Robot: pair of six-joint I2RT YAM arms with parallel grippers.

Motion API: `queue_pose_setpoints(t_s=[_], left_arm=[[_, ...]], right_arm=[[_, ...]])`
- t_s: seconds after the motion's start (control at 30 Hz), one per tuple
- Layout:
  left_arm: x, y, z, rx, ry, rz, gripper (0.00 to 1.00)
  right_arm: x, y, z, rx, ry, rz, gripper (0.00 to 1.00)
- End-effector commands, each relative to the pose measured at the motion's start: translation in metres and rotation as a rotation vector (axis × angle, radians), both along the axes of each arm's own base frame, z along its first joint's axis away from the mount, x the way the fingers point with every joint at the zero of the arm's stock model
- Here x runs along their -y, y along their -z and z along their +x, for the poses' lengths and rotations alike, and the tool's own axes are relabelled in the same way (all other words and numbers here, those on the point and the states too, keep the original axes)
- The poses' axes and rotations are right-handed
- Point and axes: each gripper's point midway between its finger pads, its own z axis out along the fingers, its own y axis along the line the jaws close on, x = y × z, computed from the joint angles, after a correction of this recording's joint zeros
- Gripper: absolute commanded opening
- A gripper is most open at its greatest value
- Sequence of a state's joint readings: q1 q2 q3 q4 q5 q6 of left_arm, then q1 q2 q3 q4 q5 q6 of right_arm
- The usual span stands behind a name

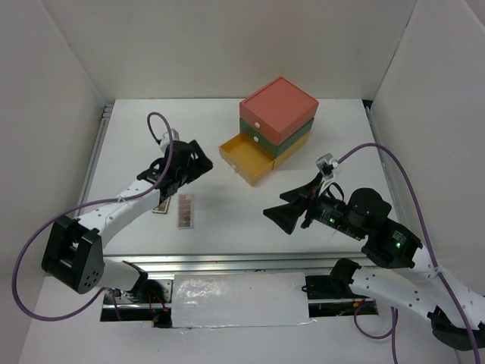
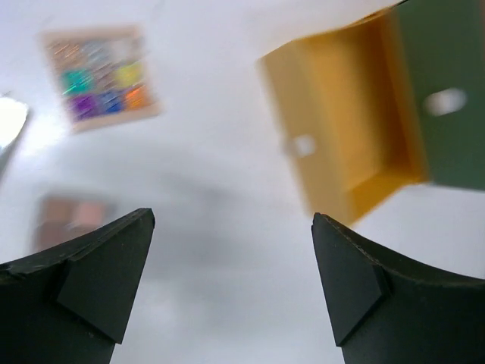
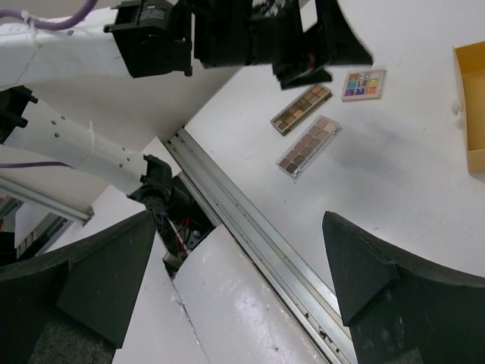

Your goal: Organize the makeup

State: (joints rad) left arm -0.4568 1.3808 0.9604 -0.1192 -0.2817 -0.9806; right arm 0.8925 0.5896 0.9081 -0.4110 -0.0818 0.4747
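Left side of the surface [image 1: 227,227]: the left end effector [image 2: 233,227] hangs released, jaws spread wide and nothing between them. It sits above the makeup cluster, at the cluster's far edge.

Just to the near side of it lies one narrow brown palette [image 1: 185,211], flat, with its long axis running near to far. A second narrow palette [image 1: 161,206] lies just left of the first, partly hidden under the arm. The right wrist view shows the two side by side and roughly parallel. The square multicolour palette [image 2: 102,76] lies flat close by, on the far side of the pair. It is hidden from above by the end effector.

Centre: the yellow drawer [image 1: 246,161] stands pulled open at the bottom of the stacked drawer box [image 1: 279,106], to the right of the palettes and farther back. It is empty.

Right: the right end effector [image 3: 239,220] is also released and empty. It is held above the surface on the near side of the drawer, well apart from the palettes.

Judgement: the left arm is plainly the nearer to the palettes. A grasp across a narrow palette's short width would call for jaws set left to right, followed by a carry rightward and back to the open drawer.
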Motion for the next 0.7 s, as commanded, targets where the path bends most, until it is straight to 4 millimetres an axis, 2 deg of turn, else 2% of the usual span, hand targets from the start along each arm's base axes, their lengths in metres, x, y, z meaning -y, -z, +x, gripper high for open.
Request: queue_pose_setpoints(t_s=[0.0,0.1,0.2,0.27,0.4,0.67], left_arm=[[-0.049,0.068,-0.070,-0.290,0.038,0.278,0.99],[-0.059,0.077,-0.089,-0.315,0.068,0.306,0.99],[-0.068,0.086,-0.099,-0.343,0.073,0.354,0.99],[-0.068,0.090,-0.100,-0.352,0.087,0.365,0.99],[-0.067,0.111,-0.102,-0.404,0.118,0.387,0.99],[-0.065,0.141,-0.104,-0.473,0.131,0.399,0.99]], right_arm=[[-0.001,-0.011,0.000,0.043,-0.002,0.040,1.00],[-0.001,-0.007,0.002,0.032,0.013,0.044,1.00],[-0.005,-0.002,0.002,0.018,0.001,0.042,1.00],[-0.009,0.001,0.000,0.013,-0.022,0.038,1.00],[-0.016,0.005,-0.003,-0.001,-0.060,0.031,1.00],[-0.013,0.005,-0.005,0.002,-0.061,0.030,1.00]])
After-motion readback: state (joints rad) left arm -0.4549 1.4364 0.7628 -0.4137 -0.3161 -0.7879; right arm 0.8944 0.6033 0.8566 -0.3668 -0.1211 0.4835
